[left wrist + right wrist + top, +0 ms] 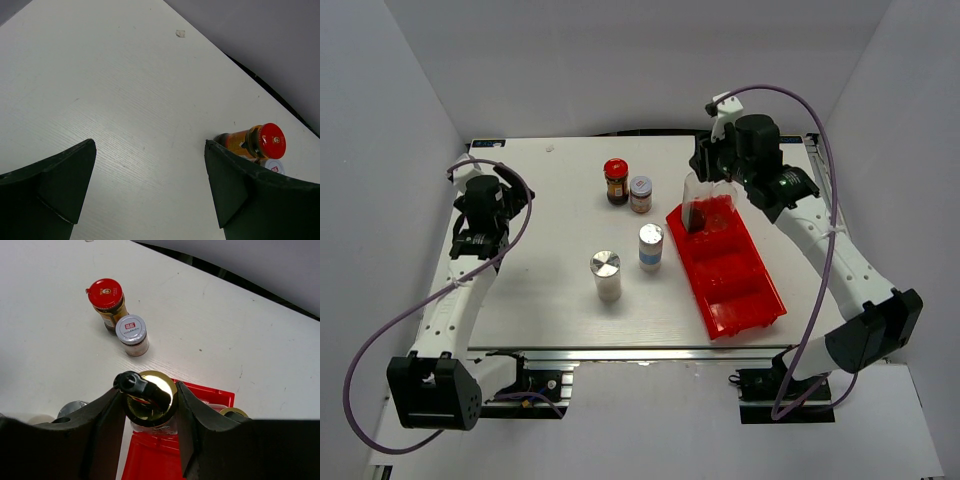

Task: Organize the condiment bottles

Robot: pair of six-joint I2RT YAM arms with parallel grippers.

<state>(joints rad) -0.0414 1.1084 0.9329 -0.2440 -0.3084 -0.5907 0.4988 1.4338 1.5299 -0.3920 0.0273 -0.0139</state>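
**Right arm clamped on a glass bottle at the far end of the red bin**

The glass bottle (150, 412) with the gold stopper stood upright at the far end of the red bin (735, 290). The right gripper (150, 392) was closed on it, one finger pressed to each side just under the stopper. From where I stood I could not tell whether its base sat on the bin's floor or hung a little above it. A second glass bottle (232, 413) was just beside it in that same far end of the bin, with only its gold top showing past the gripper's finger.

The other four containers were out on the white table (540, 200), to the left of the bin. The red-lidded jar (616, 180) and the grey-lidded jar (640, 193) stood upright side by side, close enough that they looked to be touching, the red one a bit farther back. Nearer the arms were the two silver-topped shakers. The blue-labelled shaker (650, 247) stood near the bin's left wall but apart from it. The plain shaker (606, 276) stood just to its left and a little nearer, with a gap between the two.

Over on the left side of the table, well apart from all the containers, the left gripper (150, 145) hung over bare tabletop. Its fingers were spread wide with nothing between them. In its wrist view the red-lidded jar sat off beyond the right-hand finger, and the grey lid peeked out beside it.
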